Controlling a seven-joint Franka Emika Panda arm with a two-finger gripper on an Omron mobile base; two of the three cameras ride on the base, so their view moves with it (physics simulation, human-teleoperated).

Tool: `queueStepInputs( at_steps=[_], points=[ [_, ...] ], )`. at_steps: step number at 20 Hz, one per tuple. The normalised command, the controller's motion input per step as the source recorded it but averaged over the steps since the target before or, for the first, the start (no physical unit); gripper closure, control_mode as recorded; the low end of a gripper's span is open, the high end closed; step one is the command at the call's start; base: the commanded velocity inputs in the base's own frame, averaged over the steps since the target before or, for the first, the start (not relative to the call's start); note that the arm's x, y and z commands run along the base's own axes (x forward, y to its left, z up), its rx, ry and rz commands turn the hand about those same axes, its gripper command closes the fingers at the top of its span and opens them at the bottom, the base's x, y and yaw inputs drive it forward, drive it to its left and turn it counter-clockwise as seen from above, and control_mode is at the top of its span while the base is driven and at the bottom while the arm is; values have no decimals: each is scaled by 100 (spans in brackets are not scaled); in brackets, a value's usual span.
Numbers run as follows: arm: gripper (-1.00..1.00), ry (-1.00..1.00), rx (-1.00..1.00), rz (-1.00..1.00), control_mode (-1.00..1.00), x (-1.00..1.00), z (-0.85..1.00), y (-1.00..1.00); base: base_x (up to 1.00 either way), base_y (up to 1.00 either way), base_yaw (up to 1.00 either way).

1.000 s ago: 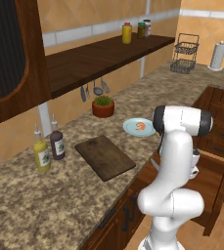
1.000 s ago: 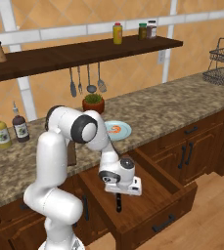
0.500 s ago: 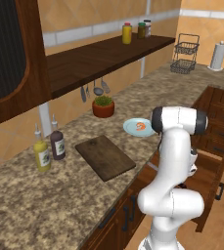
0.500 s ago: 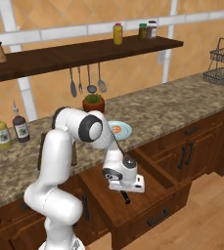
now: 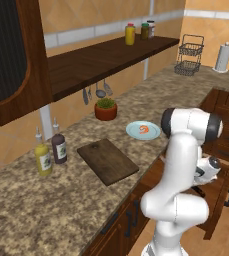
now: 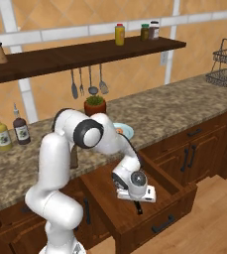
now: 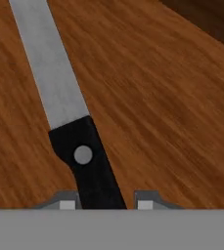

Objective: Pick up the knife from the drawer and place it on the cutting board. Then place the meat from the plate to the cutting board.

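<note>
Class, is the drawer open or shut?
Open: the drawer is pulled out from the cabinet, and the knife lies on its floor.

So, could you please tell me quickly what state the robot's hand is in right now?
Hand: closed on the black handle of the knife, low over the floor of the drawer.

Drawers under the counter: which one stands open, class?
The drawer that the gripper reaches into, holding the knife. It is pulled out, its wooden floor showing; the neighbouring fronts sit flush.
</note>
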Motion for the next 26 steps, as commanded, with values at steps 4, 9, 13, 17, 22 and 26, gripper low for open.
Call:
queueStepInputs(
  at_steps=[4, 9, 13, 17, 22, 26],
  points=[
    [100, 12, 1, 4, -100, -6, 100, -6, 0, 0, 0],
    [100, 40, -1, 5, -100, 2, 100, -2, 0, 0, 0],
    [100, 39, 0, 0, -100, 1, 100, -29, 0, 0, 0],
    [100, 43, 0, 0, -100, 16, 100, -52, 0, 0, 0],
    [100, 31, 3, 0, -100, 0, 100, -62, 0, 0, 0],
    [100, 27, 4, -5, -100, 15, 100, -34, 0, 0, 0]
  ],
)
